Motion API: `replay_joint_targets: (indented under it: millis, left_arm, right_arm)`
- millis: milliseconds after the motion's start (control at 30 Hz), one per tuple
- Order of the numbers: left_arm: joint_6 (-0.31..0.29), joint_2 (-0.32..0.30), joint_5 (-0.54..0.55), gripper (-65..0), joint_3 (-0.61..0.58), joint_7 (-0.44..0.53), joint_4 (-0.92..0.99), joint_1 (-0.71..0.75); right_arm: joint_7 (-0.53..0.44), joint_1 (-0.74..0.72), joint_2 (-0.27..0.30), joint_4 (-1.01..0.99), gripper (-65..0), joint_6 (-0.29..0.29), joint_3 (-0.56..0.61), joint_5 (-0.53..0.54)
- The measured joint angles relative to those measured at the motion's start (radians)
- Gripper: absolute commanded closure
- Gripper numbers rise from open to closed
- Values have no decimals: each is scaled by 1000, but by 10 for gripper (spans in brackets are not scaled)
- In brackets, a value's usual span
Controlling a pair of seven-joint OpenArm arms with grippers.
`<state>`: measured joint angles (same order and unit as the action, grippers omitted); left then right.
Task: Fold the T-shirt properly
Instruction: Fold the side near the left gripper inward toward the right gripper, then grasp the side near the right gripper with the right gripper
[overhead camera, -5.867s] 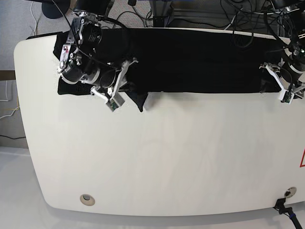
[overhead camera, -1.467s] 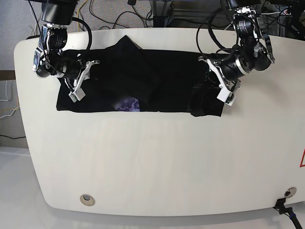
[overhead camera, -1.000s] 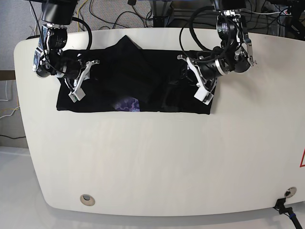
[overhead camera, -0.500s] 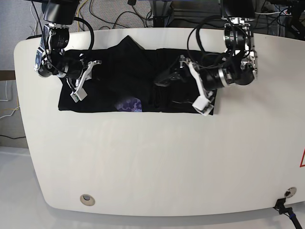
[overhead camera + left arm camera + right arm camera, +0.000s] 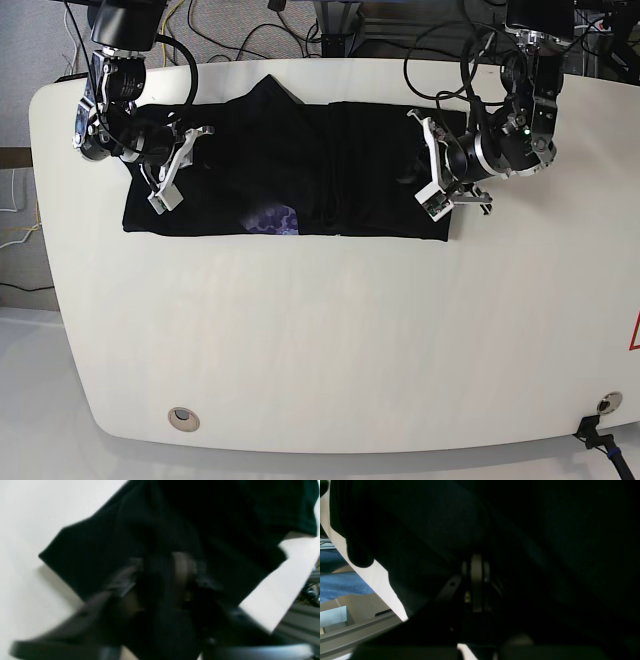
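Here the large plain black cloth T-shirt (image 5: pixel 290 170) lies as a wide dark band across the far half of the white rounded tabletop (image 5: pixel 330 340), folded over itself so that several layers overlap near its middle. A small patch of purple print (image 5: pixel 268 218) shows along its near edge, left of centre, and a peak of cloth rises toward the table's far rim.

The right gripper (image 5: pixel 172 172), on the base view's left, sits over the shirt's left end with its white fingers (image 5: pixel 165 196) angled down onto the fabric. In the right wrist view the shirt (image 5: pixel 520 542) fills nearly the whole frame in darkness, with a pale metal part just visible at the centre, so whether those fingers pinch cloth I cannot tell.

The left gripper (image 5: pixel 438 170), on the base view's right, hangs at the shirt's right end, its white fingers (image 5: pixel 432 200) spread apart above the black cloth near the folded corner. The left wrist view is blurred; it shows the shirt (image 5: pixel 155 537) lying flat on the white table (image 5: pixel 30 525) with one corner pointing left, and the dark gripper parts seem to stand apart with nothing between them, though the blur makes that uncertain.

Cables (image 5: pixel 300 20) trail behind the table's far edge.
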<state>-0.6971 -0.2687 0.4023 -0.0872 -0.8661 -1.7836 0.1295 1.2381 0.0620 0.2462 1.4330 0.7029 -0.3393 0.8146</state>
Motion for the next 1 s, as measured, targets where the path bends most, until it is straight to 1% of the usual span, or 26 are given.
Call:
replay_joint_targets:
  millis: [133,200,267,333,400,433,500,567,633,700,733,767,833,933,1000]
  left_arm:
    - [0,10,-63,0,6,12,46,-8]
    - [-1,10,-98,0,6,66,78,-8]
    - [0,8,-110,0,6,109,118,-9]
    - [0,7,-114,0,6,108,149,-8]
    - [0,10,-113,0,6,109,167,-8]
    - [0,9,-110,0,6,112,170,-8]
    - [0,8,-110,0,6,116,171,-7]
    - [0,8,-110,0,8,124,171,2]
    - [0,8,-109,0,8,124,171,6]
    - [0,8,-109,0,8,124,171,6]
    - [0,8,-109,0,8,124,171,6]
    - [0,8,-106,0,8,124,171,8]
    - [1,8,-106,0,8,125,171,9]
    - [1,8,-106,0,9,128,170,19]
    - [1,8,-103,0,10,131,169,23]
  right_arm:
    - [0,0,0,0,0,0,0,0]
    - [8,-5,-3,14,0,0,0,-3]
    - [61,-15,-5,51,0,-4,-1,-3]
    - [104,-46,2,64,0,-3,-4,72]
    - [121,-81,2,76,0,-7,-31,123]
    - [119,-95,2,89,-21,-7,-54,140]
    - [118,-102,8,125,-145,-7,-92,149]
    - [128,-97,27,140,-256,-7,-134,147]
    - [128,-95,56,151,-363,-26,-179,142]
    - [121,-86,80,153,-471,-32,-252,148]
    - [119,-79,87,150,-512,-33,-293,135]
    - [120,-72,93,140,-533,-33,-334,114]
    - [123,-61,101,114,-536,-33,-400,62]
    - [124,-38,108,87,-536,-26,-431,2]
    - [123,-25,105,82,-536,-15,-430,-6]
